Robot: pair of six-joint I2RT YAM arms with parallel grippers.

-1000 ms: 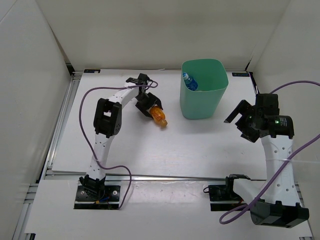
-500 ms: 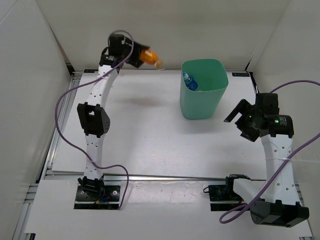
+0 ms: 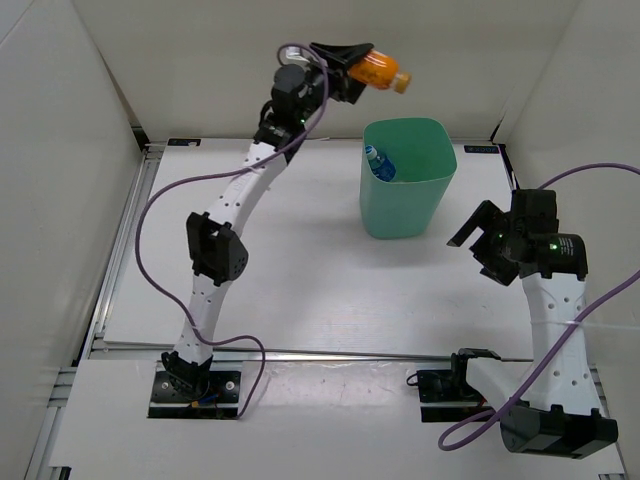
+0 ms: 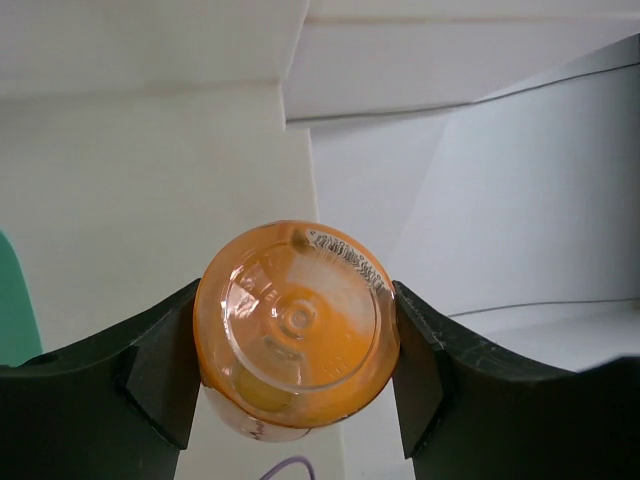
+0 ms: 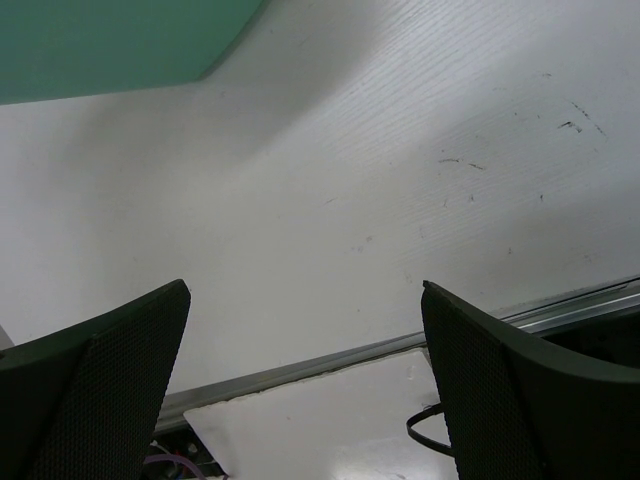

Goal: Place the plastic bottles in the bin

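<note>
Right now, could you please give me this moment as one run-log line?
left gripper shut on orange bottle | right gripper open | bin holds blue-label bottle

surface: white table (image 3: 300,285) | on it: mint-green bin (image 3: 402,205) — upright, slightly right of centre
</note>
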